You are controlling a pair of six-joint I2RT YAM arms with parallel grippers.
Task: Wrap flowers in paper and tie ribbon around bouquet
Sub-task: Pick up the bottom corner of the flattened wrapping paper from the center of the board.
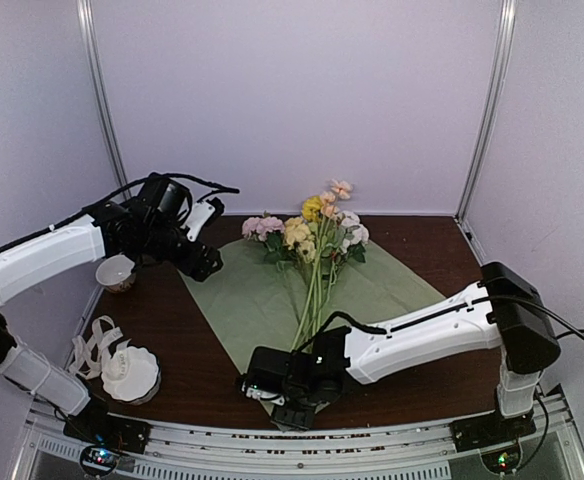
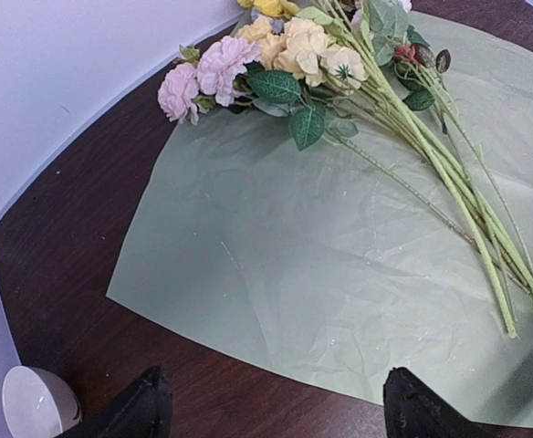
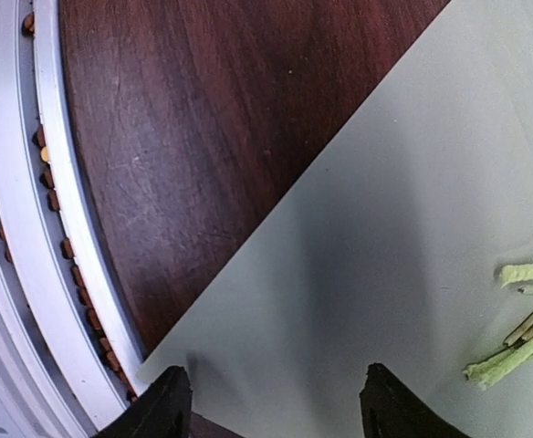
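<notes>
- The paper (image 1: 242, 300), a pale sage-green sheet, lies flat on the dark wooden surface (image 1: 412, 370), turned so that one corner points toward the arms' bases.
- The flowers (image 1: 317, 240) lie along the middle of the sheet, with the blossoms at its far side and the stems running toward the near corner.
- The left gripper (image 1: 204, 262) is at the sheet's left corner. In the left wrist view its fingers (image 2: 148, 401) are spread wide with nothing between them, so it is released.
- The right gripper (image 1: 272, 395) is over the near corner. Its fingers (image 3: 161, 406) stand apart above the flat paper, grasping nothing, and the cut stem ends lie just beside them.
- The ribbon (image 1: 94, 345) lies loosely piled at the left edge, touching a white scalloped bowl (image 1: 132, 372).
- A small pale cup (image 1: 115, 272) sits near the left gripper.
</notes>
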